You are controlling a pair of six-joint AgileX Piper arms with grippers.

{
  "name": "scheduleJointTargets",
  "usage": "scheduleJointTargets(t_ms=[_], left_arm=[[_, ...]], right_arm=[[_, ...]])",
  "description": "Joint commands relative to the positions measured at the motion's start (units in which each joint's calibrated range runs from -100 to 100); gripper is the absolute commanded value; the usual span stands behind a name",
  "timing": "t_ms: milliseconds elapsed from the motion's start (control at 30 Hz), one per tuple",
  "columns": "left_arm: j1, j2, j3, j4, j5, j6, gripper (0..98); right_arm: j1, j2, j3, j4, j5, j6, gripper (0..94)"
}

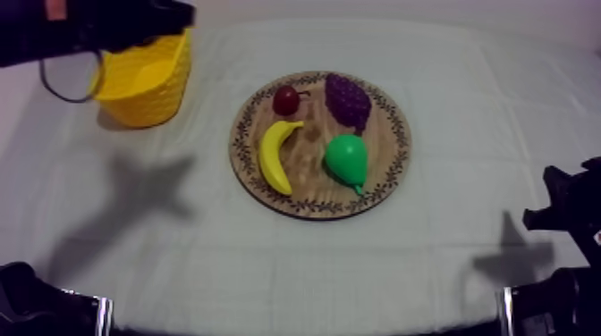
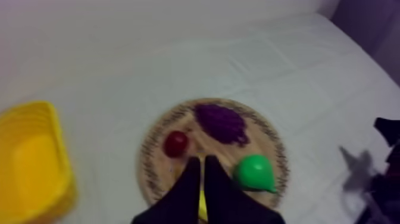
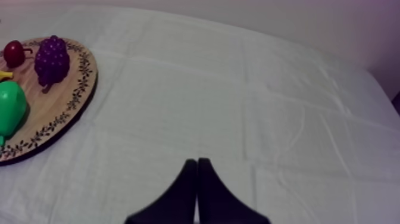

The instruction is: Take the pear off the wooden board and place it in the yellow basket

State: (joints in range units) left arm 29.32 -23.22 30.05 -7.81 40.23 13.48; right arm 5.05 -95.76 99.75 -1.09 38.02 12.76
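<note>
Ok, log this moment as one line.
pear on wooden board, ungrasped | yellow basket under left arm | left gripper shut, empty | right gripper shut, empty

Robot lab setup, desk [image 1: 483, 116] under grey-white cloth, toy fruit [image 1: 277, 156] staged on a patterned board [image 1: 396, 134], plain pale wall [image 3: 309, 21]

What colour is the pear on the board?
The pear is bright green; the top view shows it best.
</note>
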Motion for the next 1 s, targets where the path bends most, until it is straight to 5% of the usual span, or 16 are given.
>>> scheduleJointTargets(t_ms=[0,267,600,667,867,967], left_arm=[[5.4,4.1,0.2,-0.21,-0.6,9.2,0.5],[11.5,14.7,1.6,-0.48,-5.0,16.5,0.4],[14.2,26.5,-4.1,-0.23,-5.5,18.1,5.4],[14.3,27.8,-4.6,-0.19,-5.5,18.8,13.2],[14.4,28.8,-5.0,-0.36,-4.9,20.1,69.7],[14.4,28.6,-6.0,-0.51,-2.7,20.1,86.5]], right_arm=[[0.0,0.0,0.0,0.0,0.0,0.0,0.3],[0.0,0.0,0.0,0.0,0.0,0.0,0.3],[0.0,0.0,0.0,0.0,0.0,0.0,0.3],[0.0,0.0,0.0,0.0,0.0,0.0,0.3],[0.0,0.0,0.0,0.0,0.0,0.0,0.3],[0.0,0.0,0.0,0.0,0.0,0.0,0.3]])
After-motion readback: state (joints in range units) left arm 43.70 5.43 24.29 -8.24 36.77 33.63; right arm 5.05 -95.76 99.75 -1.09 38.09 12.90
